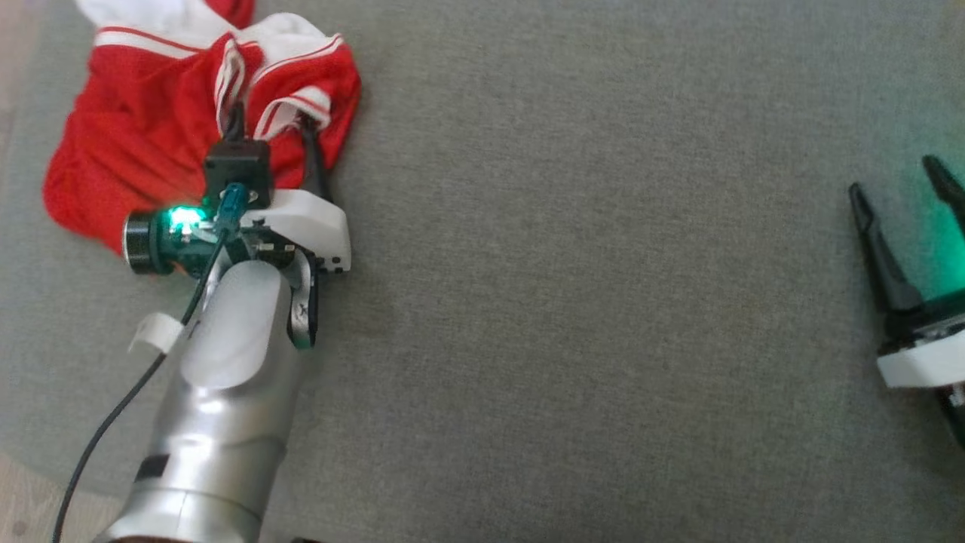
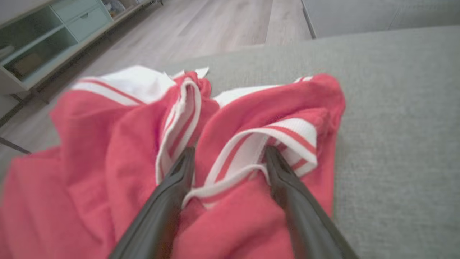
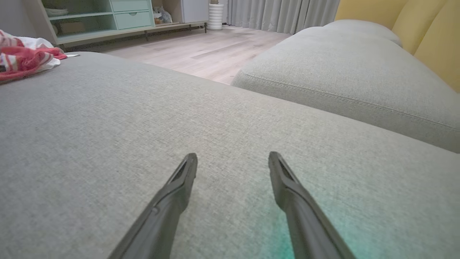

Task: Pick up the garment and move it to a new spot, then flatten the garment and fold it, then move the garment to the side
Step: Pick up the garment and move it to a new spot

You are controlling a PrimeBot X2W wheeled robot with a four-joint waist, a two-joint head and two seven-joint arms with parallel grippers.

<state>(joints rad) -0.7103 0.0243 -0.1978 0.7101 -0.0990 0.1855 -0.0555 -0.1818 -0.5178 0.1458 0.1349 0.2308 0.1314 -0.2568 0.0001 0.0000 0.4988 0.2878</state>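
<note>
Garment (image 1: 113, 151) moved yet?
— Not yet, I'd say — it's crumpled near the sofa's (image 1: 603, 302) left edge. Left fingers (image 2: 169, 201) spread, straddling a striped fold (image 2: 251, 144); right fingers (image 3: 305, 216) spread, empty, well apart.

Place: a home living room.
Seating: grey fabric sofa cushions (image 3: 107, 126), near and right; yellow back cushions (image 3: 431, 36) far right.
Floor: pale wood planks (image 3: 201, 54).
Far side: mint shelf unit with drawers (image 3: 107, 18), long grey curtains (image 3: 280, 14).

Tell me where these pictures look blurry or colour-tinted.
Left wrist view: the crumpled red and white garment is smeared with blur. Head view: green glow beside the right gripper. Right wrist view: sharp, green tint on the grey fabric cushion.
</note>
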